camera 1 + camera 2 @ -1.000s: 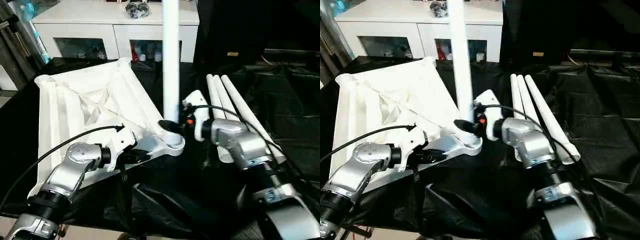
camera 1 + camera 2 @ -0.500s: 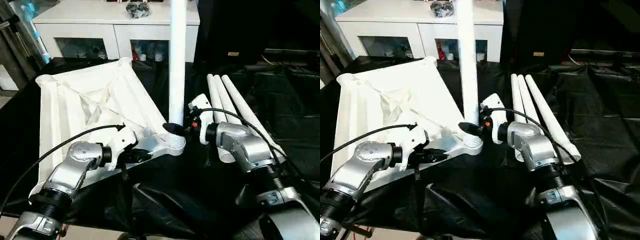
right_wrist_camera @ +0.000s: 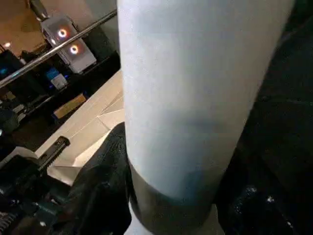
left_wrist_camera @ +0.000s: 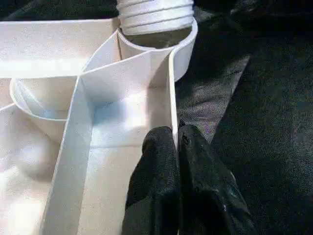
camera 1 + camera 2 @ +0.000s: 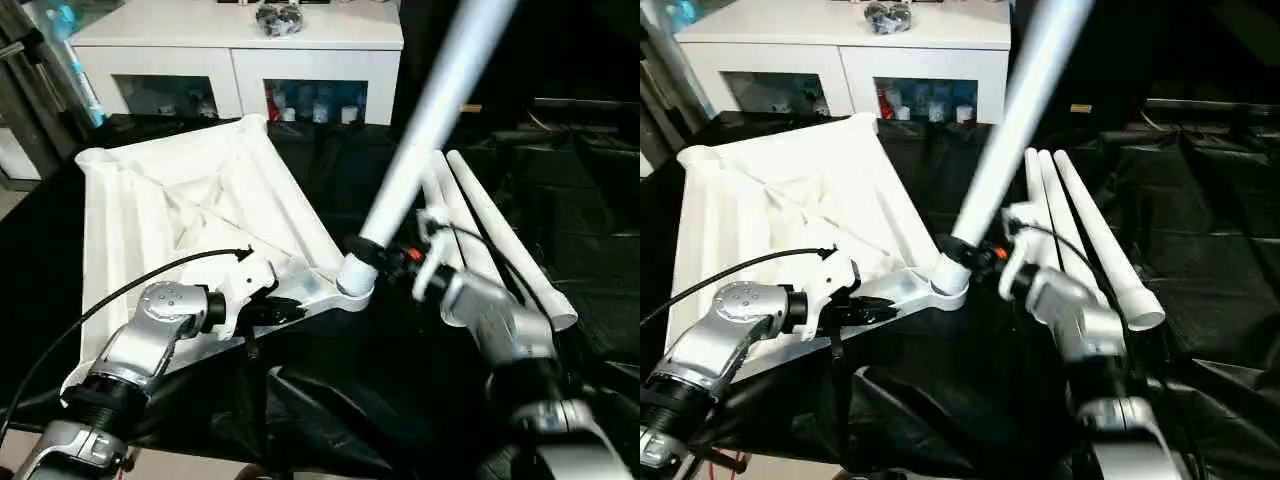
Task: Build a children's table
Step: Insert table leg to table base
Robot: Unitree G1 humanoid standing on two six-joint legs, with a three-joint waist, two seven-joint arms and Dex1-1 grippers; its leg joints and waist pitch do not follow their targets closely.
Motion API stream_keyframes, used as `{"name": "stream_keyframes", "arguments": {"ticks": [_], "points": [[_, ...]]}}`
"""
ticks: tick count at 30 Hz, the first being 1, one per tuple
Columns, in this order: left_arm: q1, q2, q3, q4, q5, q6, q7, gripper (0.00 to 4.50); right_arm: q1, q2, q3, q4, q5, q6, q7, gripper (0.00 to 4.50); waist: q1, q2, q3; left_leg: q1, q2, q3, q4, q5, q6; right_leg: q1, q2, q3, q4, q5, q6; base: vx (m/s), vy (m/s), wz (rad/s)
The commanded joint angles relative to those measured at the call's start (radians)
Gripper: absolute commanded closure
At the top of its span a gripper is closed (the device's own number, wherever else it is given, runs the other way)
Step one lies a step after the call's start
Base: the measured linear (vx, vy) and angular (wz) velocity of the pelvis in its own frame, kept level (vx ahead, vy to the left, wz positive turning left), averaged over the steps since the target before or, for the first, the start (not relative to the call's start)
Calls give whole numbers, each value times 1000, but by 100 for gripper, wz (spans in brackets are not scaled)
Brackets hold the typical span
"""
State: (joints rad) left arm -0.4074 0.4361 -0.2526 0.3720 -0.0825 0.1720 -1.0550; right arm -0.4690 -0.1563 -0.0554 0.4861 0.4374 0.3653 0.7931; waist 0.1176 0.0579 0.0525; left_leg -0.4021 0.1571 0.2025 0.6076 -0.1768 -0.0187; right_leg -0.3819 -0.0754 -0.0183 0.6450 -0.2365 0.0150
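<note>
Head views, table top: the white table top (image 5: 190,215) lies ribbed underside up on the black-draped work table (image 5: 590,200), one corner toward the white cabinet (image 5: 235,60), another toward the robot.
Head views, held leg: a white leg (image 5: 425,130) has its lower end at the near corner socket (image 5: 350,285); its long axis leans steeply, upper end tilted toward the robot's right and out past the upper edge.
Head views, spare legs: three spare legs (image 5: 1090,235) lie side by side on the cloth, touching, long axes running away from the robot, just right of the held leg.
Head views, right gripper: the right gripper (image 5: 385,255) is at the leg's foot, blurred; it appears clamped round the tube.
Head views, left gripper: the left gripper (image 5: 285,312) is at the top's near edge, beside the socket.
Left wrist view: the black fingers (image 4: 156,186) are pinched together on a thin upright rim wall; the leg's threaded end (image 4: 154,14) is over the mouth of the round socket beyond, a detail the head views lack.
Right wrist view: the leg's tube (image 3: 195,93) runs between dark fingers (image 3: 105,196), the table top pale behind it.
</note>
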Motion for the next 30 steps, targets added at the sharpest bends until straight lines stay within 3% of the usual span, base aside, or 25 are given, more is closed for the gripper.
{"name": "stream_keyframes", "arguments": {"ticks": [1,2,4,7,9,11,13,18,19,21,24,25,28,30], "points": [[-25,-11,7,18,-7,-29,12,450,59,-9,22,11,-51,-22,-12,263,-8,-4,-61,41,77,-40,-89,-289,-38,7,-79,39,-95,-210,-209,0,0,0],[-30,-14,8,24,-2,-35,18,450,94,-7,46,-13,-82,-63,-23,263,-8,3,-61,40,76,-41,-91,-301,-43,7,-80,38,-97,-225,-205,0,0,0],[-34,-17,9,31,2,-40,19,450,117,0,55,-38,-94,-85,-31,263,-10,-2,-59,40,76,-42,-93,-312,-45,7,-79,39,-100,-239,-197,0,0,0],[-38,-19,10,38,4,-43,21,450,129,7,55,-54,-97,-97,-45,263,-11,1,-58,41,75,-44,-95,-334,-46,5,-83,41,-104,-289,-189,0,0,0],[-48,-22,9,49,10,-48,23,450,137,-2,86,-68,-143,-136,-72,263,-10,0,-56,47,77,-44,-94,-352,-53,-2,-86,45,-112,-338,-178,0,0,0],[-52,-24,8,55,12,-50,24,450,134,-13,116,-77,-171,-146,-73,263,-12,-1,-57,42,78,-47,-99,-346,-55,2,-83,42,-110,-336,-173,0,0,0],[-55,-27,5,60,16,-53,23,450,116,-31,165,-76,-221,-157,-66,263,-13,-2,-56,43,77,-45,-100,-356,-61,0,-80,42,-109,-322,-172,0,0,0],[-42,-22,-8,46,23,-54,8,450,36,-36,211,-1,-268,-135,-57,263,-23,-5,-52,41,76,-51,-103,-392,-68,1,-86,42,-113,-383,-174,0,0,0],[-42,-22,-8,45,22,-54,7,450,34,-36,213,1,-270,-135,-55,263,-25,-14,-51,40,77,-51,-105,-393,-66,1,-84,42,-114,-383,-170,0,0,0],[-39,-20,-11,35,25,-51,1,450,-6,-47,258,45,-297,-142,1,263,-26,-18,-51,44,78,-50,-102,-399,-65,-3,-86,43,-113,-382,-176,0,0,0],[-38,-17,-13,29,24,-49,-9,450,-30,-54,283,64,-300,-135,49,263,-31,-17,-45,50,78,-52,-103,-447,-75,-9,-88,46,-122,-442,-169,0,0,0],[-38,-14,-15,24,23,-47,-16,450,-40,-58,295,74,-303,-133,79,263,-33,-28,-44,49,78,-52,-104,-450,-73,-7,-87,45,-123,-452,-166,0,0,0],[-40,-5,-24,16,25,-45,-31,450,-60,-69,315,98,-312,-135,133,263,-29,-26,-49,49,81,-52,-104,-425,-70,-6,-88,46,-118,-420,-171,0,0,0],[-44,6,-33,15,28,-50,-50,450,-86,-79,332,140,-323,-149,181,263,-30,-24,-51,49,81,-51,-106,-416,-73,-4,-84,44,-111,-351,-189,0,0,0]]}}
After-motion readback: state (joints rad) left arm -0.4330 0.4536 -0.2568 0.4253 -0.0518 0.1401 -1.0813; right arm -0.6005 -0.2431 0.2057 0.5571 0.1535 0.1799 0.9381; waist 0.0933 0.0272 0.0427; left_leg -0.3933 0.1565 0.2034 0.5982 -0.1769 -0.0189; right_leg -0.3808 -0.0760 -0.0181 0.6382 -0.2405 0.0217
